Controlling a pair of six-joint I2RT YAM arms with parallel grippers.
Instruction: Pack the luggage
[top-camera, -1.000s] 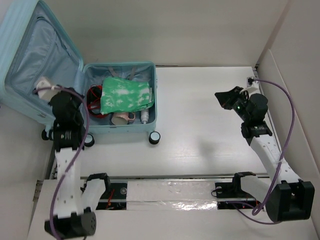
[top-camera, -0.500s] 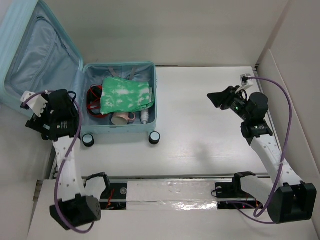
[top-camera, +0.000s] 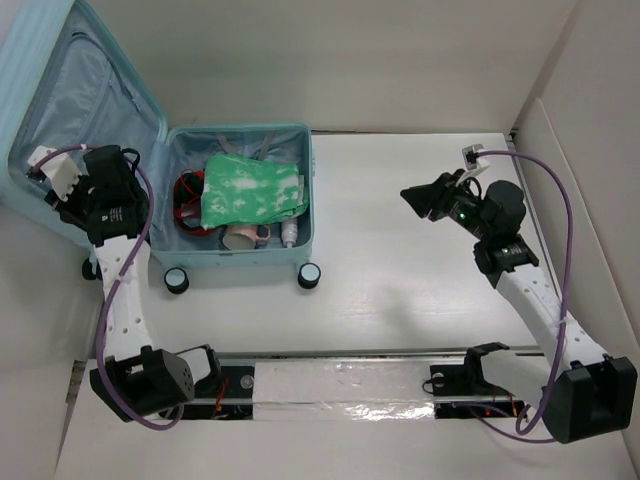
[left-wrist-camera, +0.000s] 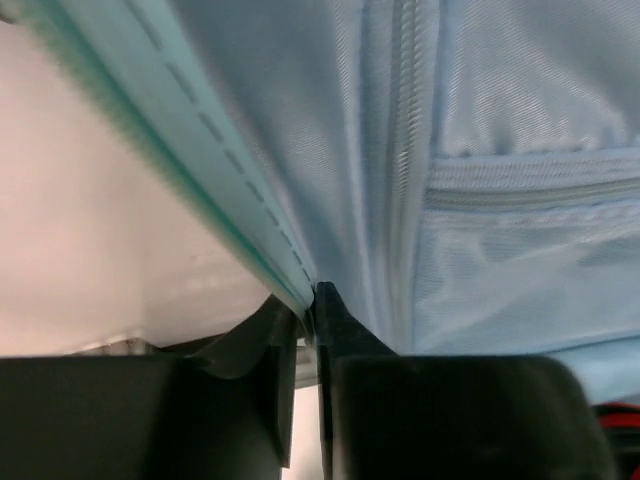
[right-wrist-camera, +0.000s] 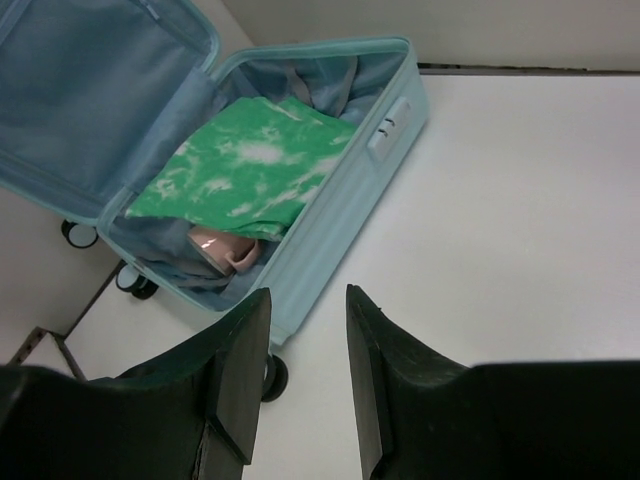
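Left arm has swung out and come back in on the lid; right arm has crept in toward the case.

Left gripper (left-wrist-camera: 302, 305): fingers pinched nearly together on the lid (left-wrist-camera: 225, 200), its aqua rim running down into the slit between them, lining on one side and shell on the other. Grip is right at the fingertips and looks shallow. Right gripper (right-wrist-camera: 305, 300): fingers apart, nothing between them, hovering over bare table and aimed at the case.

The luggage (top-camera: 250, 260) sits at the far left of the table, base flat, lid standing open and tilted out past the left edge. In the base: green cloth (top-camera: 250, 190) on top, pink cup (top-camera: 240, 237) and white bottle (top-camera: 290, 232) at the near wall, red cable (top-camera: 188, 190) on the hinge side.

Step looks like closing the lid. To do it well:
- seat the rim deeper before pulling; a tip pinch could slip off the ribbed shell
- move on an arc about the hinge, no straight drag; the case lies flat on its shell and may slide
- right arm could brace the base's right wall
- the cloth is heaped high, so it may need pressing down to keep it clear of the rim

Versus a second ago: the left gripper sat near the hinge end of the lid, and is now further out, at the rim. Right gripper is left of where it was. Case, lid angle and contents are unchanged.
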